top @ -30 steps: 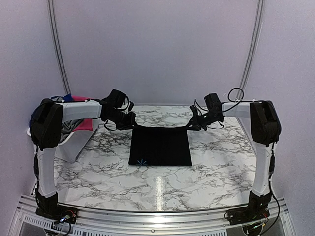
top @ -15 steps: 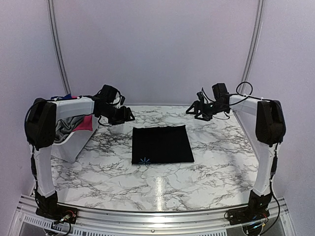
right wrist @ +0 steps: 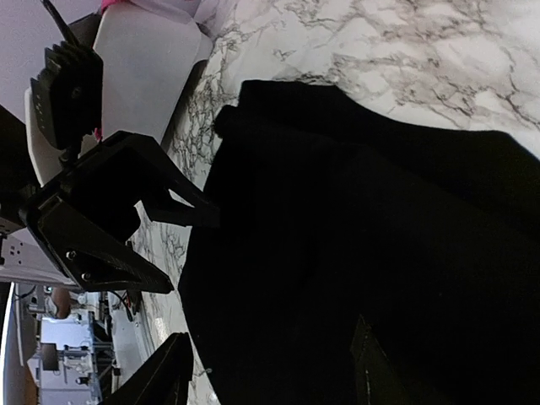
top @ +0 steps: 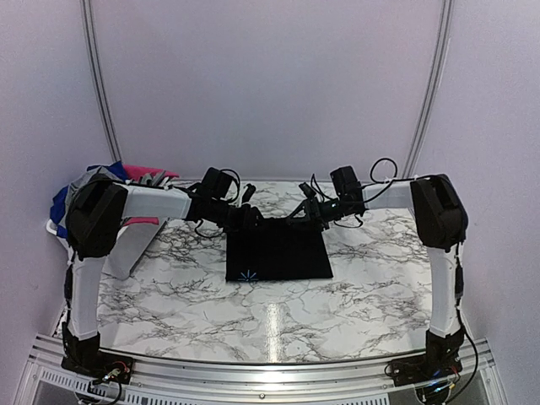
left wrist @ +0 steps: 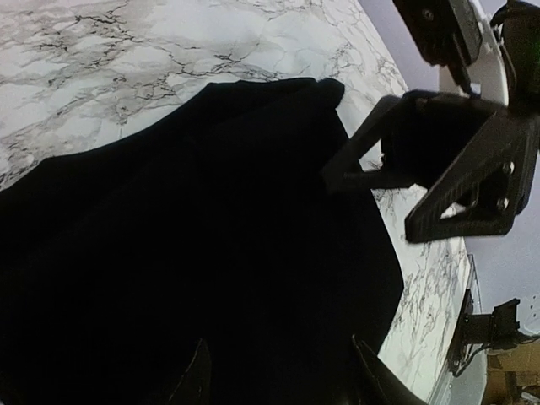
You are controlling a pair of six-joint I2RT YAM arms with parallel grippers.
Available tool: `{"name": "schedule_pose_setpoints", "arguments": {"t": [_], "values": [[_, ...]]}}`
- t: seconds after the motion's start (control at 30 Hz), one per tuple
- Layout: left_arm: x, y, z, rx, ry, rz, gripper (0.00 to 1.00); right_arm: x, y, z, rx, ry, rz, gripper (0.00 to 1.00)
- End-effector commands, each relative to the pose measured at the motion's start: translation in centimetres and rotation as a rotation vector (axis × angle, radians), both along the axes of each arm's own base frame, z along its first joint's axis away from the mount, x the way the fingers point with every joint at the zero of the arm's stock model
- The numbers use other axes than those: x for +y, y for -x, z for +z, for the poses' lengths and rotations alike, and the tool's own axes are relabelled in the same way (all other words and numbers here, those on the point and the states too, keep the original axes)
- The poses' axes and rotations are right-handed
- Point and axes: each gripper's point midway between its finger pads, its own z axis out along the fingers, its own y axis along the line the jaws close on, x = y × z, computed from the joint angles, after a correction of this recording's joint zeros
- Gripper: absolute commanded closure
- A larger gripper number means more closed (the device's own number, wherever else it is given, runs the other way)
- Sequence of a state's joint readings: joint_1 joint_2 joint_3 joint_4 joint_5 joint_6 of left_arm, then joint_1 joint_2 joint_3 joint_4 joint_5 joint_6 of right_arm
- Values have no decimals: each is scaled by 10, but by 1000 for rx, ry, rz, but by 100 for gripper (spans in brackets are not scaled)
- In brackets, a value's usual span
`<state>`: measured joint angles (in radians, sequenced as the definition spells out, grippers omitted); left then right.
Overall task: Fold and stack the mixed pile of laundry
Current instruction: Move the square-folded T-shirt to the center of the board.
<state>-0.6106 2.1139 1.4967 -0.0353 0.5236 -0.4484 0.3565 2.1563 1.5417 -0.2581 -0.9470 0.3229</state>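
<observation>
Marble table [top: 169, 295], mid-task: we judge one black garment [top: 277, 253] folded flat on it, our left tool [top: 251, 216] and right tool [top: 305, 211] over its far edge, both parted and empty, while the remaining clothes [top: 126, 171] sit unfolded in a white basket [top: 126, 253] to its left.

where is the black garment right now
In the top view the black garment lies flat in the middle of the marble table, right of the white basket.
</observation>
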Motion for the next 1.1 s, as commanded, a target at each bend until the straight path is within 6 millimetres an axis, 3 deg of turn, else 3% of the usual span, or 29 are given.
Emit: {"name": "schedule_pose_setpoints", "arguments": {"t": [0.0, 0.17, 0.3, 0.43, 0.6, 0.67, 0.7, 0.87, 1.07], "values": [[-15, -47, -2, -18, 111, 43, 44, 6, -31, -10, 2, -108, 7, 41], [19, -94, -30, 15, 140, 199, 46, -22, -65, -29, 31, -183, -87, 42], [44, -111, -57, 62, 115, 285, 46, -44, -71, -56, 103, -202, -157, 42], [55, -106, -72, 104, 98, 307, 46, -55, -65, -80, 167, -196, -191, 44], [56, -81, -82, 133, 63, 279, 48, -50, -48, -90, 191, -141, -166, 46], [58, -67, -85, 137, 37, 263, 48, -47, -36, -89, 190, -120, -151, 46], [62, -44, -89, 152, 11, 250, 49, -48, -10, -92, 204, -83, -147, 46], [68, 12, -95, 166, -56, 197, 49, -59, 52, -102, 245, -18, -141, 46], [80, 63, -84, 129, -121, 157, 49, -75, 130, -107, 284, 74, -116, 46]]}}
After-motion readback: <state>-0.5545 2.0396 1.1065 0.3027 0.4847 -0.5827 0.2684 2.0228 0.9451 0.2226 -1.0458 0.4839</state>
